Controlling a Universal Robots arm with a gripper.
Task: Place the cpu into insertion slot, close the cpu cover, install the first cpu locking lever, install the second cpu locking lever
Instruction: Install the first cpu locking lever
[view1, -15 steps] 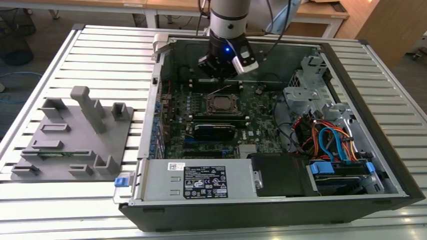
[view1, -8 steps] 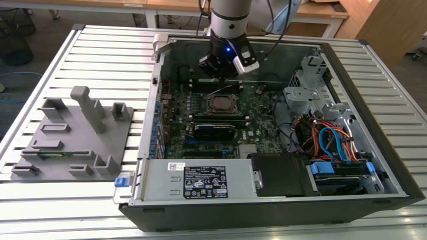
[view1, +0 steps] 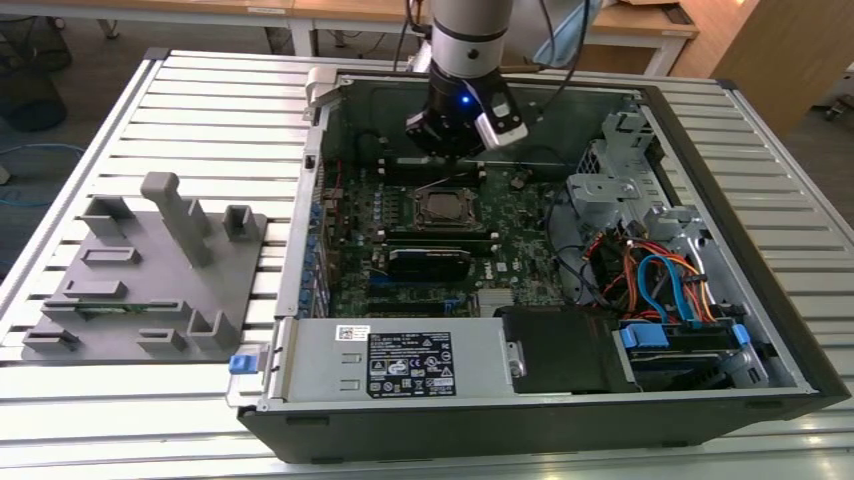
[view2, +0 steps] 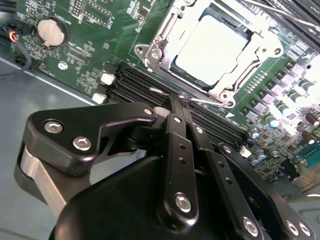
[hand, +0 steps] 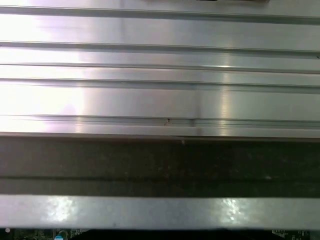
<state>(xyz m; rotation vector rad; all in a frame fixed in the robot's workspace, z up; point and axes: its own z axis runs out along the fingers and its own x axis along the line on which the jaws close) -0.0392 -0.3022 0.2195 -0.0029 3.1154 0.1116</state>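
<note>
- Square dull-silver metal-topped cpu (view2: 210, 45) lies flat, seated in the socket.
- Silver-rimmed square insertion slot (view2: 155, 52) sits on green board.
- Thin silver frame cpu cover (view2: 250, 75) lies closed around the chip.

Slatted aluminium table (view1: 200, 85), bearing an open computer case (view1: 534, 420) and a grey fixture block (view1: 147, 290) beside it.

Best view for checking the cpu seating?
The second wrist view: the cpu is large and near, its silver top framed by the cpu cover. In the exterior view the cpu is small, just below the arm. The first wrist view faces metal slats.
</note>
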